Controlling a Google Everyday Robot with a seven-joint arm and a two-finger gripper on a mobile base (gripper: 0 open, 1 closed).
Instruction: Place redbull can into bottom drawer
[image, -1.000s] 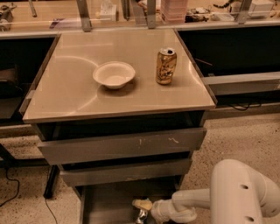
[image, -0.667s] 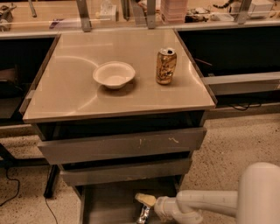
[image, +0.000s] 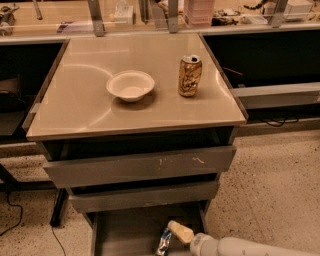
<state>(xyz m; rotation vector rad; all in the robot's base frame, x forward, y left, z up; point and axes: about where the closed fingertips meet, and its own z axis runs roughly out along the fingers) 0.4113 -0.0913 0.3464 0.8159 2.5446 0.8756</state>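
The redbull can (image: 163, 242), slim and blue-and-silver, is tilted low inside the open bottom drawer (image: 125, 235), near its front right. My gripper (image: 174, 233) hangs above the drawer at the lower right, its cream tip showing right beside the can's upper end but well above it. The white arm behind it runs off the bottom right edge. The drawer's front part is cut off by the picture's lower edge.
On the cabinet top (image: 75, 110) stand a white bowl (image: 130, 85) and a taller gold-brown can (image: 190, 75). The two upper grey drawers (image: 140, 167) stand slightly pulled out above the bottom one. Speckled floor lies on the right, cables on the left.
The arm has drawn back toward the lower right and sits higher. The can now shows more fully in the drawer, to the left of the gripper's tip.
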